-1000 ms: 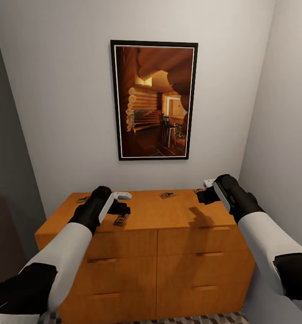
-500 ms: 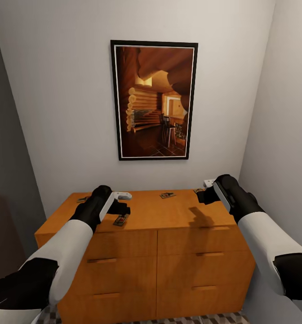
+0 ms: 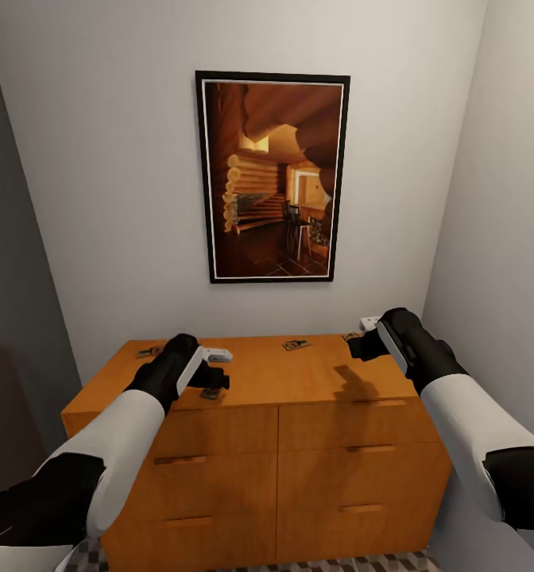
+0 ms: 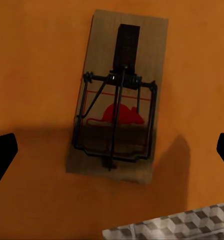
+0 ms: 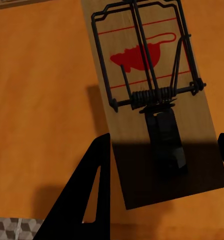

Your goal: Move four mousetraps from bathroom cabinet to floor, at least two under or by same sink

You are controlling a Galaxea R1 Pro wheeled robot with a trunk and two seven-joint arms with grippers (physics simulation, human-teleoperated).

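Note:
The orange-brown cabinet (image 3: 299, 445) stands against the wall with mousetraps on its flat top. My left gripper (image 3: 213, 372) hangs open just above one mousetrap (image 3: 212, 392) near the front edge. In the left wrist view that mousetrap (image 4: 117, 125) lies between the spread fingertips (image 4: 2, 157). My right gripper (image 3: 361, 340) is open over a mousetrap (image 3: 351, 336) at the back right corner. This mousetrap (image 5: 152, 100) lies between the dark fingers (image 5: 87, 190) in the right wrist view. Two more mousetraps rest at the back middle (image 3: 296, 345) and back left (image 3: 148, 351).
A framed picture (image 3: 272, 176) hangs on the wall above the cabinet. Walls close in on both sides, the right one (image 3: 505, 238) right beside my right arm. A strip of cube-patterned bathroom floor (image 3: 362, 564) shows at the cabinet's foot.
My left gripper has dropped lower and slightly nearer, down onto the mousetrap by the front edge, now covering most of it. The right arm has stayed put.

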